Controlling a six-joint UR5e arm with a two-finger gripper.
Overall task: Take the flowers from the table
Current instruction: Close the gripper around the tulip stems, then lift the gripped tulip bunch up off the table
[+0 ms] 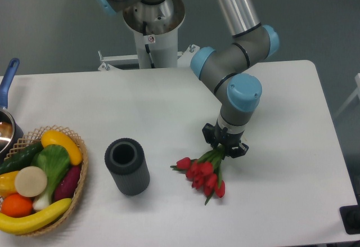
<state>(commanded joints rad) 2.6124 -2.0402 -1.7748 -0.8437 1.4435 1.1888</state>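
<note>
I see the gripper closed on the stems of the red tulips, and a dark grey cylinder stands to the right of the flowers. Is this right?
Not quite. In the camera view the dark grey cylinder stands to the left of the red tulips, between them and the basket of vegetables. The rest holds: the gripper appears closed on the green stems, with the buds lying on the white table.

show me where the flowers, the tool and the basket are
flowers (201, 174), fixed camera, on the red buds
tool (225, 147), fixed camera, between its fingertips at the stems
basket (84, 171), fixed camera, on its right rim
</note>
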